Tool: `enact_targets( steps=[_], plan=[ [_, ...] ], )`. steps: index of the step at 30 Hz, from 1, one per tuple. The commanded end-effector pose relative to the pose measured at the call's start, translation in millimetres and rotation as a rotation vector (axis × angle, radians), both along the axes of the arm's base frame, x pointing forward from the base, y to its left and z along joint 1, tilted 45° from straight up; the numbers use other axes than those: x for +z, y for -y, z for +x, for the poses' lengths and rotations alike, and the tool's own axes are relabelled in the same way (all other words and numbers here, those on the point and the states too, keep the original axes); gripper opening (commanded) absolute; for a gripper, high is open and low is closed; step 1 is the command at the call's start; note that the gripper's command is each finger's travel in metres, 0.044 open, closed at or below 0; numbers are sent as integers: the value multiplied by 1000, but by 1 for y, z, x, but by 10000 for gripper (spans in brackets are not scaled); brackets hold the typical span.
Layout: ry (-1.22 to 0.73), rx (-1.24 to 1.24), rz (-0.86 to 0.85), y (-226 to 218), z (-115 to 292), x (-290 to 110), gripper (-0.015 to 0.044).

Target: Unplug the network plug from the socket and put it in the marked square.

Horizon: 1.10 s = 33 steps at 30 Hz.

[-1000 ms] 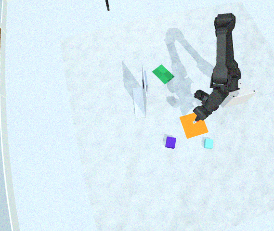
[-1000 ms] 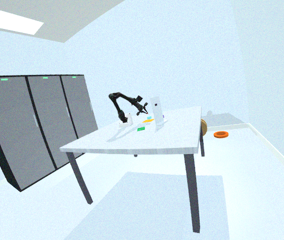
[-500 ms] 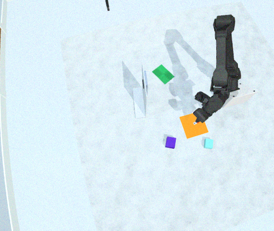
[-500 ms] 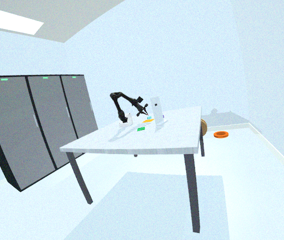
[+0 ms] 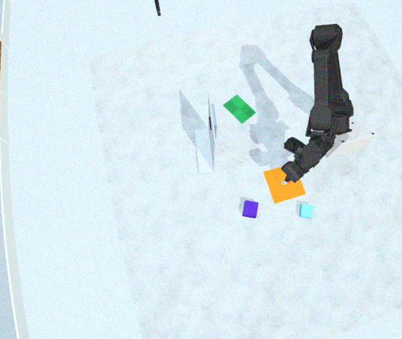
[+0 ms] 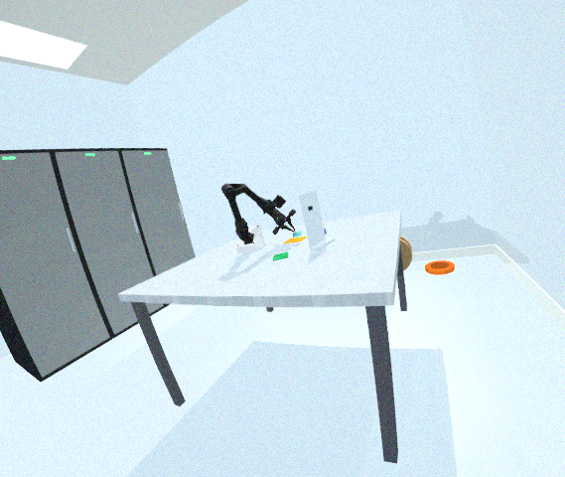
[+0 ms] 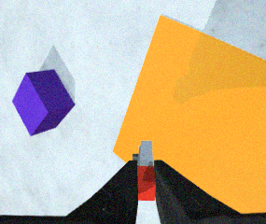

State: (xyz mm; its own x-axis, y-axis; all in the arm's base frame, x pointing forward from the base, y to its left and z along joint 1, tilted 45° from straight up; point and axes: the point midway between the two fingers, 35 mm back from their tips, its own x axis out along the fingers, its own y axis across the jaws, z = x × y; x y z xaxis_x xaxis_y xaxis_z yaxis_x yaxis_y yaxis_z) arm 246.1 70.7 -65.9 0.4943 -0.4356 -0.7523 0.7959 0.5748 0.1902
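My gripper (image 5: 285, 181) (image 6: 289, 228) (image 7: 145, 168) is shut on the network plug (image 7: 146, 179) (image 5: 284, 181), a small red body with a grey front end. It holds the plug low over the middle of the orange marked square (image 5: 285, 189) (image 7: 217, 135) (image 6: 290, 239). I cannot tell whether the plug touches the table. The upright white panel (image 5: 210, 135) (image 6: 311, 220) stands to the left, and its dark socket (image 5: 210, 123) (image 6: 310, 208) is empty.
A purple cube (image 5: 250, 209) (image 7: 43, 101) lies left of the orange square and a cyan cube (image 5: 306, 210) lies to its right. A green patch (image 5: 239, 108) (image 6: 280, 255) lies near the panel. The arm's white base (image 5: 350, 143) stands at the right.
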Motion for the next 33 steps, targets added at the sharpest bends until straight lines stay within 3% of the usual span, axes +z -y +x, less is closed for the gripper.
enact_targets(
  steps=[1, 33],
  plan=[
    [-15, 3, -9, 6, -3, -6, 0],
    [-13, 4, -12, 26, -4, -22, 0]
  ],
)
